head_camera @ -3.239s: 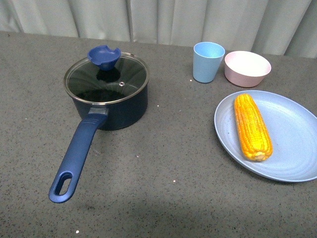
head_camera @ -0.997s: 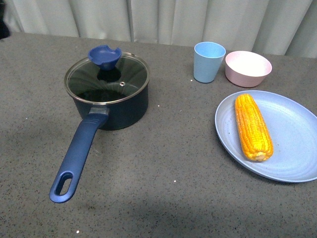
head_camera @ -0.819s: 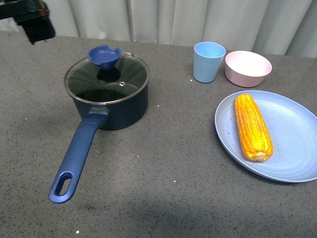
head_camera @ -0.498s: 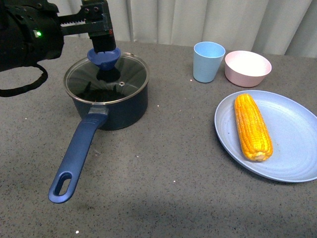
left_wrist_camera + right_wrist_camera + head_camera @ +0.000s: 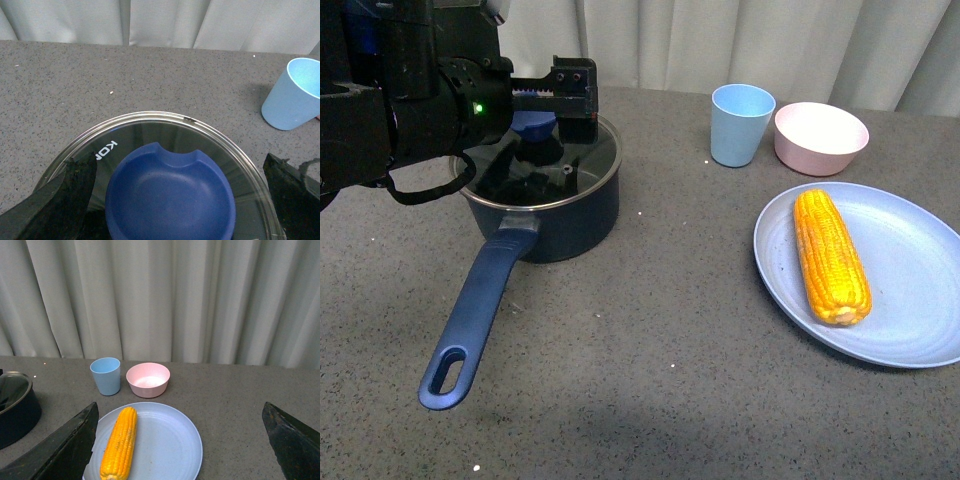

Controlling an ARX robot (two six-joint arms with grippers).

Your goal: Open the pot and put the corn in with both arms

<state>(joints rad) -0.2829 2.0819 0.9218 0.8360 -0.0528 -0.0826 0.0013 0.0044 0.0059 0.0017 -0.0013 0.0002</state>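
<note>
The navy pot (image 5: 563, 216) stands at the left with its glass lid (image 5: 582, 160) on and its long handle (image 5: 478, 304) pointing toward the front. My left gripper (image 5: 542, 112) hovers open right over the lid. In the left wrist view the blue knob (image 5: 170, 196) lies between the fingers (image 5: 62, 202), and nothing touches it. The corn (image 5: 831, 255) lies on the light blue plate (image 5: 910, 300) at the right. My right gripper (image 5: 180, 445) is open, well above the table, looking down at the corn (image 5: 120, 442); this arm is out of the front view.
A light blue cup (image 5: 741, 124) and a pink bowl (image 5: 820, 137) stand behind the plate, to the right of the pot. Grey curtains hang along the table's far edge. The left arm's body covers the pot's far left side.
The left arm came in from the far left and moved right until its open gripper hangs over the lid's knob. Pot, corn, cup and bowl have not moved.
</note>
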